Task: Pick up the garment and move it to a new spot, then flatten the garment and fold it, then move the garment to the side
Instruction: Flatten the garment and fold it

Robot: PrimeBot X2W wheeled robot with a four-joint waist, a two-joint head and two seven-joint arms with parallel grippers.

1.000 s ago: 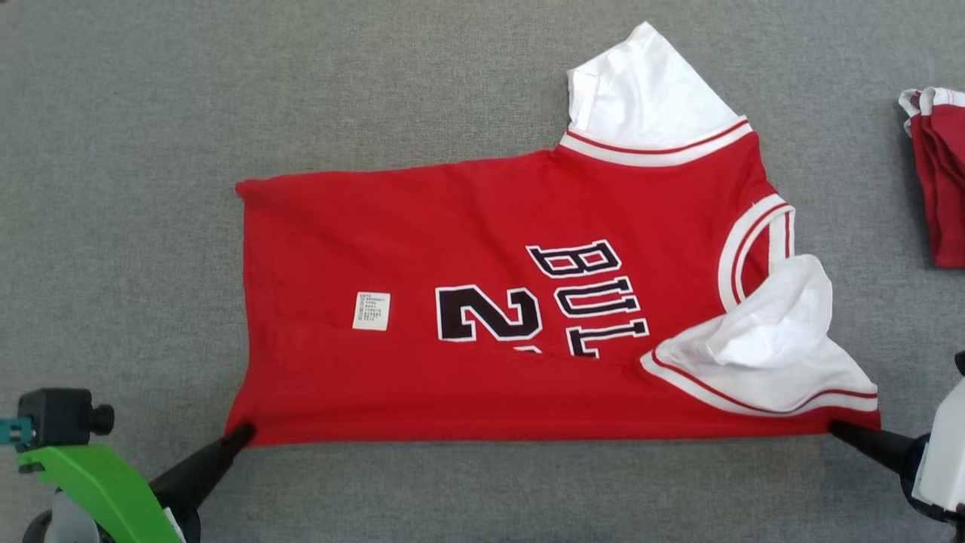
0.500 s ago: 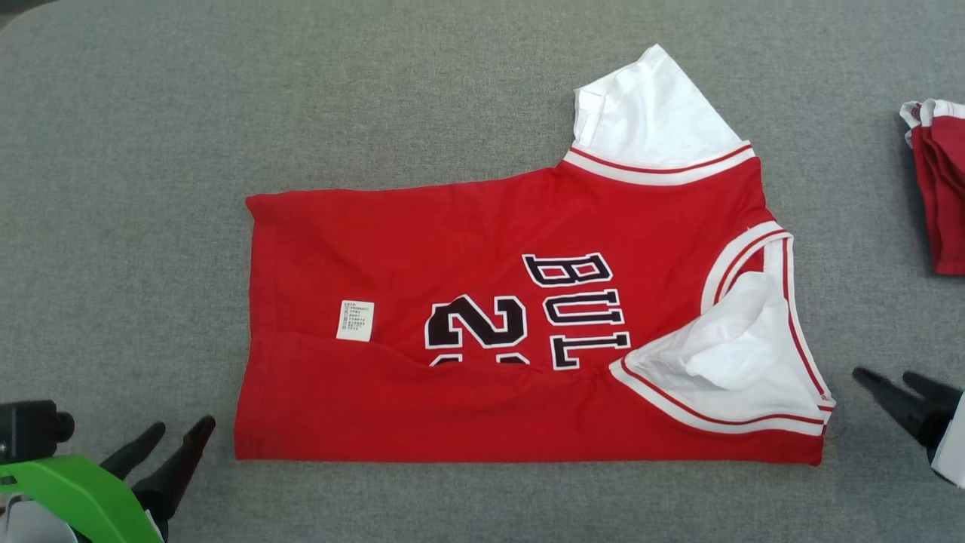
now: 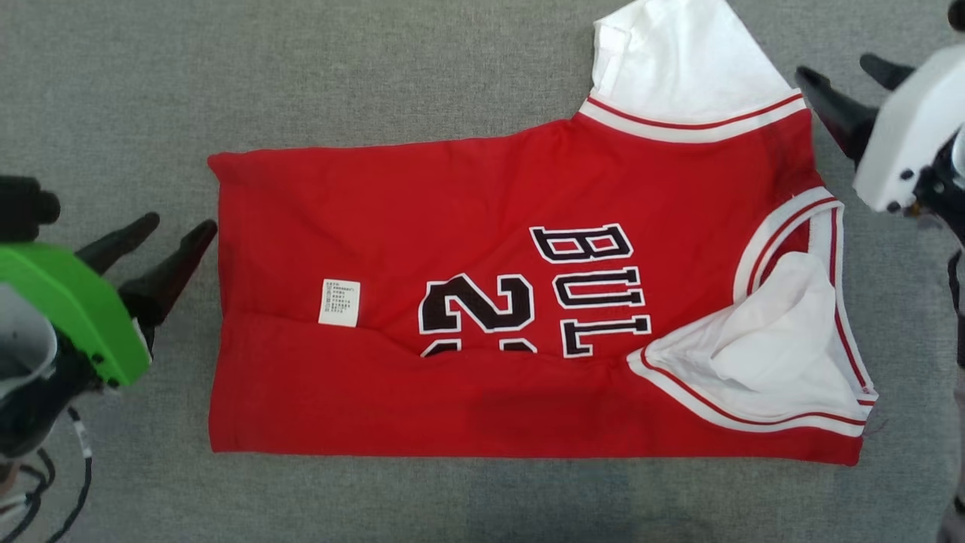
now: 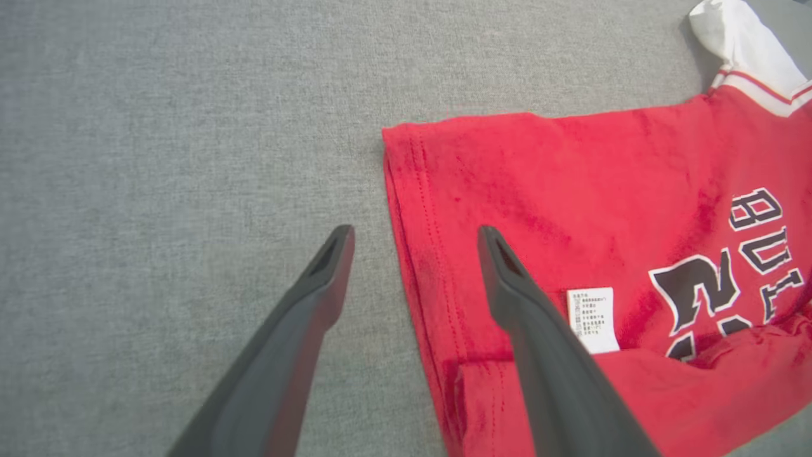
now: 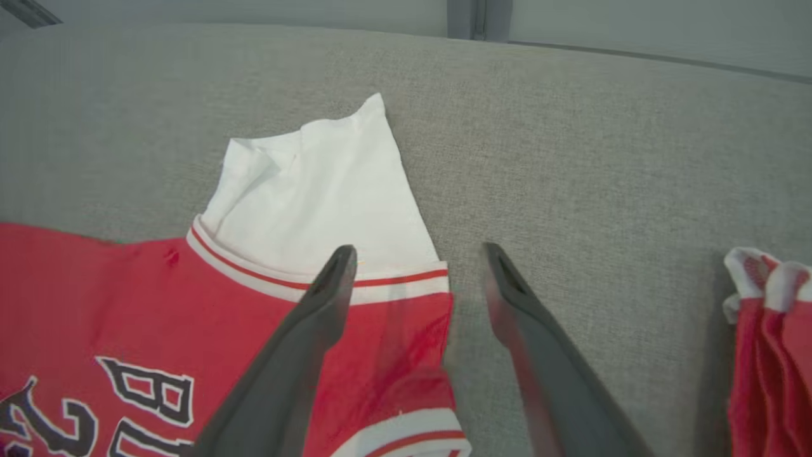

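Left gripper (image 3: 181, 224) first: jaws spread wide, nothing in them, hovering at the hem end of the jersey (image 3: 490, 188). In the left wrist view one finger hangs over red cloth and the other over the grey surface (image 3: 377, 68), so it straddles the hem. Over to the right gripper (image 3: 835, 66): also wide open and empty, up at the far shoulder corner. It straddles the side edge just where the far sleeve (image 3: 678, 53) meets the striped trim.

The jersey lies flat in the middle of the grey surface, hem to the robot's left and neck to its right. A near strip is turned up over the bottom of the number, so it looks like one long fold is in and the far edge is next.

Now the hazards. If a finger comes down short of the edge, it pinches one layer or bare surface, and the fold comes over crooked. If the two arms lift unevenly, the cloth will twist and the near fold could slide open. The far sleeve juts out loose and may flop free rather than tuck under. The near sleeve (image 3: 776, 354) sits puffed and crumpled, a likely lump under any layer laid across it. A second red garment (image 5: 767, 355) lies close on the right, and a wide swing could snag it.
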